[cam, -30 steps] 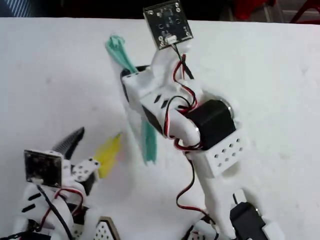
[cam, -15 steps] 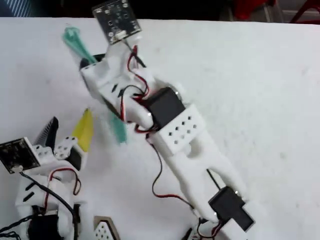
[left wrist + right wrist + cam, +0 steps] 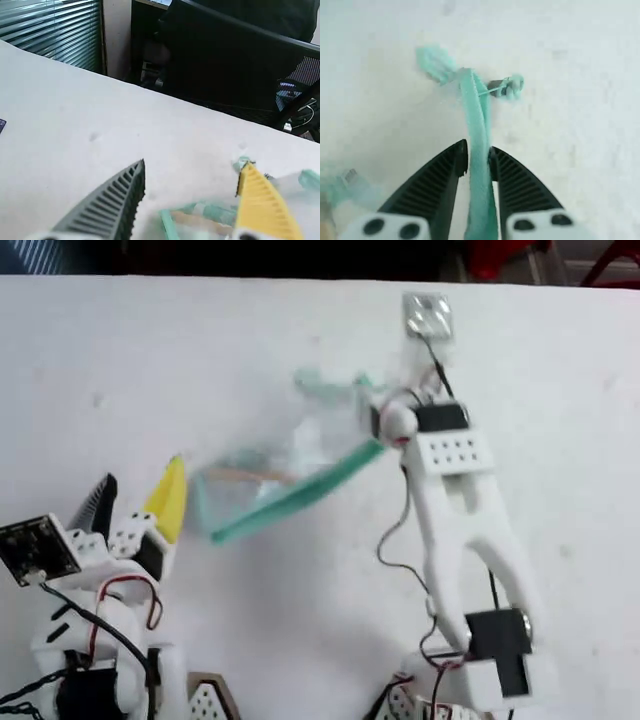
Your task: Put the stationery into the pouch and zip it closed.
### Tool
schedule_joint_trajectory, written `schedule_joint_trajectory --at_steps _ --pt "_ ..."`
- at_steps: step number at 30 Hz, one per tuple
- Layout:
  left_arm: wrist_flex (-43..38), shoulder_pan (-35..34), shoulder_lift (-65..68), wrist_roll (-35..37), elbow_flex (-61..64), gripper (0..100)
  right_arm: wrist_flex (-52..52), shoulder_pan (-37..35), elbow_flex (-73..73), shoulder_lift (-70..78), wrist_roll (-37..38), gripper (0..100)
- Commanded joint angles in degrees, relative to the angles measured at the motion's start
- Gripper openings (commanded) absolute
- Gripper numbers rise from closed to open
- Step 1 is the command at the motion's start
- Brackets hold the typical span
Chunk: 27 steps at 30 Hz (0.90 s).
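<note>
Right hand [image 3: 477, 149] clamps pouch [image 3: 270, 485] edge (thin brown stick [image 3: 250, 475] inside).

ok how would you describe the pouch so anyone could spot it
On the white table, look at the middle, between the two arms. The pouch is the see-through flat bag with mint-green edging, one edge pinched in the right gripper. Unlike it, the left gripper nearby has solid yellow and grey fingers.

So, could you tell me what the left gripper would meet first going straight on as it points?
Probably the bare table, ahead between the open jaws of the left gripper; the pouch lies close by its yellow jaw, though, and depth is unclear.
</note>
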Motion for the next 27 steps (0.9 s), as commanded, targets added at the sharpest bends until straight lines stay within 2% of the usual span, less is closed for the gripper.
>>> schedule_joint_trajectory --at_steps 1,6,9,14,20,27 --pt "-1.4 -0.2 0.3 0.4 0.0 31 -8.0 3.6 9.7 -7.3 0.8 1.6" --pt "-2.3 1.7 0.4 0.3 1.8 31 -16.1 5.1 20.8 -12.9 0.8 1.6" --pt "-2.6 4.4 0.4 0.0 2.4 31 -21.0 5.0 26.2 -13.8 4.4 1.6" --pt "-4.4 10.2 0.5 -6.4 5.3 30 -29.8 6.3 33.1 -13.8 7.2 1.6" --pt "-7.9 10.4 0.6 -6.8 7.0 25 -31.8 9.2 35.1 -13.8 7.3 1.6" --pt "-9.7 10.8 0.6 -13.8 8.8 18 -34.9 13.8 35.3 -13.7 7.3 1.6"
